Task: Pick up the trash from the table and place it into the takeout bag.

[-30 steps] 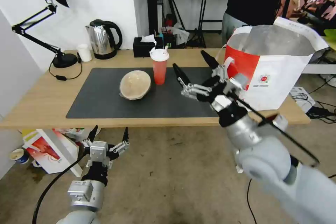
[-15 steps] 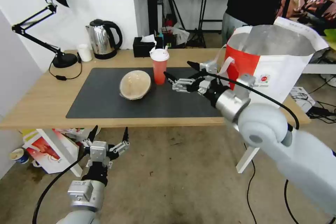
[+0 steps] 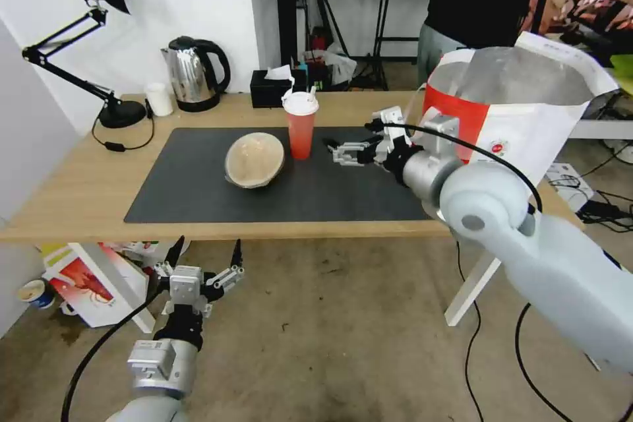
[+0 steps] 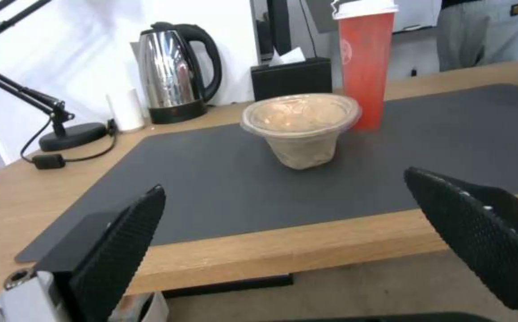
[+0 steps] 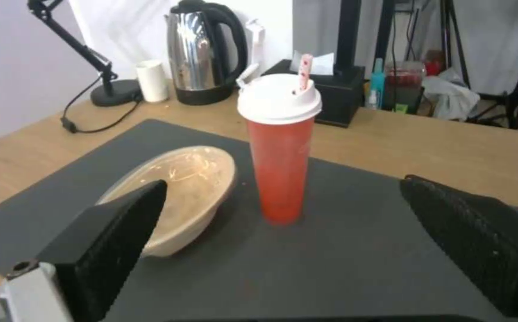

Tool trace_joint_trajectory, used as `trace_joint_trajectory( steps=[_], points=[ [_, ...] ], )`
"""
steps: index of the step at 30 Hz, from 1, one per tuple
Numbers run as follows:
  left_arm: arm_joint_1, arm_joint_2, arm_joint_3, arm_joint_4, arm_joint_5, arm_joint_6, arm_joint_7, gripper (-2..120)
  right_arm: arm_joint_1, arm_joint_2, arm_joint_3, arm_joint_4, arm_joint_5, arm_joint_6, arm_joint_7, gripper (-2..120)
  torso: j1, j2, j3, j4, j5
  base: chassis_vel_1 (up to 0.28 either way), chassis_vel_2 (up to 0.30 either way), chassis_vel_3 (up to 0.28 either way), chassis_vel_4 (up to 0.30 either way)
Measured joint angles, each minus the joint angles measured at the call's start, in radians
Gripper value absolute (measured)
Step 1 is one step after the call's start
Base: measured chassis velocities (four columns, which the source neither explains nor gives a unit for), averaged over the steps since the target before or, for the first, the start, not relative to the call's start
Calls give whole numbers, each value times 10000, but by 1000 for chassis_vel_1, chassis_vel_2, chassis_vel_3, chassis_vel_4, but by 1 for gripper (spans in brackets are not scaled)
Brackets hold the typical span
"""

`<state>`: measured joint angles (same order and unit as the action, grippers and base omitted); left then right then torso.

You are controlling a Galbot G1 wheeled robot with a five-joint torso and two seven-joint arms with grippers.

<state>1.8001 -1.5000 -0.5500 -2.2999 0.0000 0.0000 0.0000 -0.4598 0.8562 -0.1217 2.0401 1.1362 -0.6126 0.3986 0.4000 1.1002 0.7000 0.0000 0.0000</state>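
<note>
Now the right gripper is hovering wide open over the mat beside the red cup, mid-desk. Tall, light, probably tippy and smooth-walled; best gripped mid-body, below the lid. Left gripper is hanging open below the desk's front edge.

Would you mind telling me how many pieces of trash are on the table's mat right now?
2: the red cup stands upright mid-mat; the beige bowl sits beside it.
</note>
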Motion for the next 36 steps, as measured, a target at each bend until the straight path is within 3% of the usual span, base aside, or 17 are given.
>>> trace_joint_trajectory(
  steps=[20,36],
  points=[
    [0,0,0,0,0,0,0,100,1771,1505,-1257,-3054,-390,239,-1012,100,1,-2,0,0,0,0,0,0,0],
    [0,0,0,0,0,0,0,100,2390,2488,-1640,-4941,-947,250,-1647,100,1,-2,0,0,0,0,0,0,0]
  ],
)
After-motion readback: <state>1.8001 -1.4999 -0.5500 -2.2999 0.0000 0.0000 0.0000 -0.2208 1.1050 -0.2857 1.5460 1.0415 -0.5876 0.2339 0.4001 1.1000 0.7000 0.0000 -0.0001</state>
